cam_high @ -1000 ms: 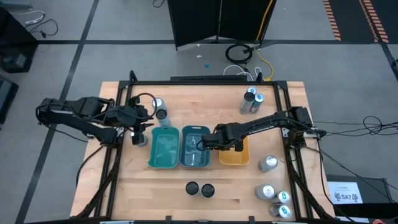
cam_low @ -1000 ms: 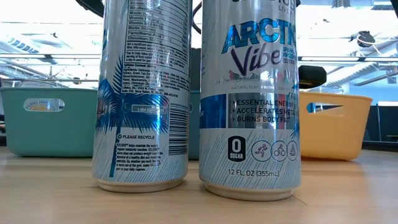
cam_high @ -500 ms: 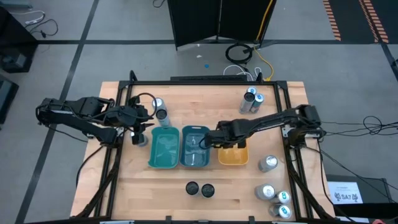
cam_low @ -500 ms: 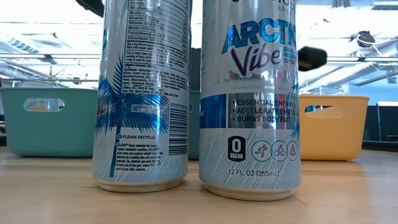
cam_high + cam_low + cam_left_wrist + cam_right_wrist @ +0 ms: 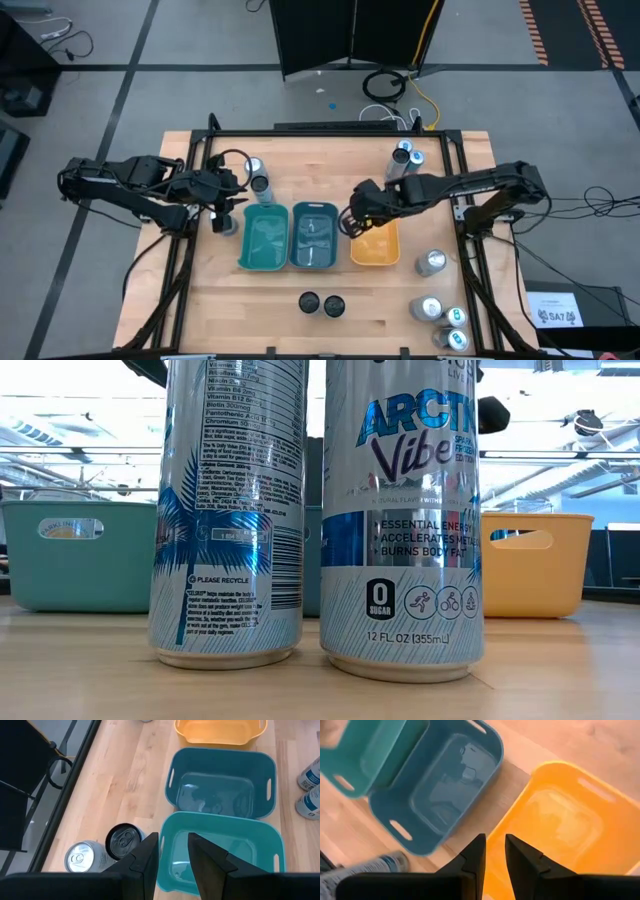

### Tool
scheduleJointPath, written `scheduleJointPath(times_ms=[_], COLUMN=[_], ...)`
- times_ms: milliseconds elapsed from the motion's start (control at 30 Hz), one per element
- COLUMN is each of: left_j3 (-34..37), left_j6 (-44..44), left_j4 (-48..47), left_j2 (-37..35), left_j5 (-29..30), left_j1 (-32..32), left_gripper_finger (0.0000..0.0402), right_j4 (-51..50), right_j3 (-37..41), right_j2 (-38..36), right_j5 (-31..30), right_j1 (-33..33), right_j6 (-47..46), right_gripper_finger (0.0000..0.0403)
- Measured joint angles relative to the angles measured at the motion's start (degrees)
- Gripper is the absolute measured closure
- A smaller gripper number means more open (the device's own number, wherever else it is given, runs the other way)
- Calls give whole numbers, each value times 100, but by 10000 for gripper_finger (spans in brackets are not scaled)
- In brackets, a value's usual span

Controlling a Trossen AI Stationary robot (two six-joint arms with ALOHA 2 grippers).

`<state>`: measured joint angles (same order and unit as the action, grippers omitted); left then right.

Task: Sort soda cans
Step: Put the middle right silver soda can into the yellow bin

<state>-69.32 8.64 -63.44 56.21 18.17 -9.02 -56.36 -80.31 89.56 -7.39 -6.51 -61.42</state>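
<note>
Three trays sit side by side mid-bench: a teal tray, a darker blue tray and an orange tray.

The right hand hovers over the seam between the blue and orange trays. In its wrist view the two fingers stand close together with only a thin gap and nothing between them — so basically clenched on air.

The left hand waits over the left side of the bench, just beside the teal tray's far corner. Its fingers are drawn close too, holding nothing.

Cans are scattered all over the wooden bench:
- a dark-topped can and a silver can touching each other, right by the left hand
- one more can upright near the far left edge
- a cluster of three cans at the far right, past the right arm
- two black-topped cans at the near edge, centered
- one silver can near the orange tray's right side, plus a cluster of three in the near right corner

Low view is mostly filled by two blue-and-white cans standing just beside each other, one reading "Arctic Vibe". The blue tray might have something lying in it, but through the glare I can't really tell.
</note>
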Motion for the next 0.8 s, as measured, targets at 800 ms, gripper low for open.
scheduleJointPath(times_ms=[800], left_j3=[0], left_j6=[3], left_j4=[1714], left_j2=[0], left_j5=[-4], left_j1=[0], left_gripper_finger=[285], right_j4=[-726], right_j3=[0], right_j2=[13], right_j5=[-740], right_j1=[7], right_j6=[2285], right_gripper_finger=[272])
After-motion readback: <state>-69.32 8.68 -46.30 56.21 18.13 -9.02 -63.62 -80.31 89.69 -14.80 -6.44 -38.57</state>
